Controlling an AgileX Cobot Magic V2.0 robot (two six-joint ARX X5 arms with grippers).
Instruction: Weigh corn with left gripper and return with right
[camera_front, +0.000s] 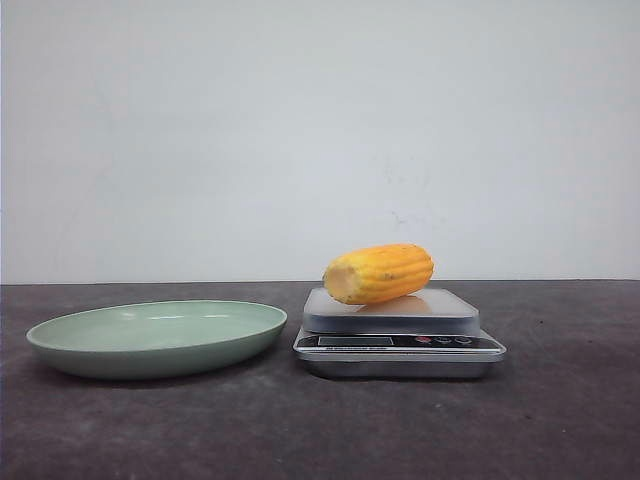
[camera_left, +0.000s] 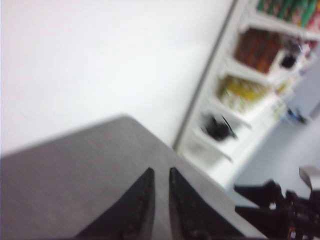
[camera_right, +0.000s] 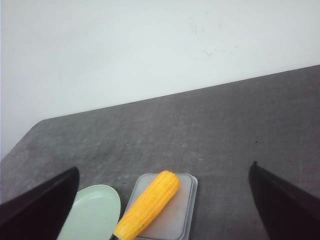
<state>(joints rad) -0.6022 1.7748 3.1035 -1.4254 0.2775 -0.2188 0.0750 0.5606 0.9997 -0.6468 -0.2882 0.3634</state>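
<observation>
The yellow-orange corn (camera_front: 380, 273) lies on its side on the platform of the silver scale (camera_front: 400, 345), its paler cut end toward the left. Neither gripper shows in the front view. In the right wrist view the corn (camera_right: 148, 204) lies diagonally across the scale (camera_right: 177, 212), well below my right gripper (camera_right: 164, 167), which is wide open and empty. In the blurred left wrist view my left gripper (camera_left: 161, 171) hangs over bare grey table, its black fingers nearly together with nothing between them, and no corn shows there.
A shallow pale-green plate (camera_front: 60, 340) sits empty just left of the scale, also seen from the right wrist (camera_right: 95, 212). A white wall stands behind the dark table (camera_front: 560, 420). Past the table's corner, the left wrist view shows white shelves (camera_left: 235, 115).
</observation>
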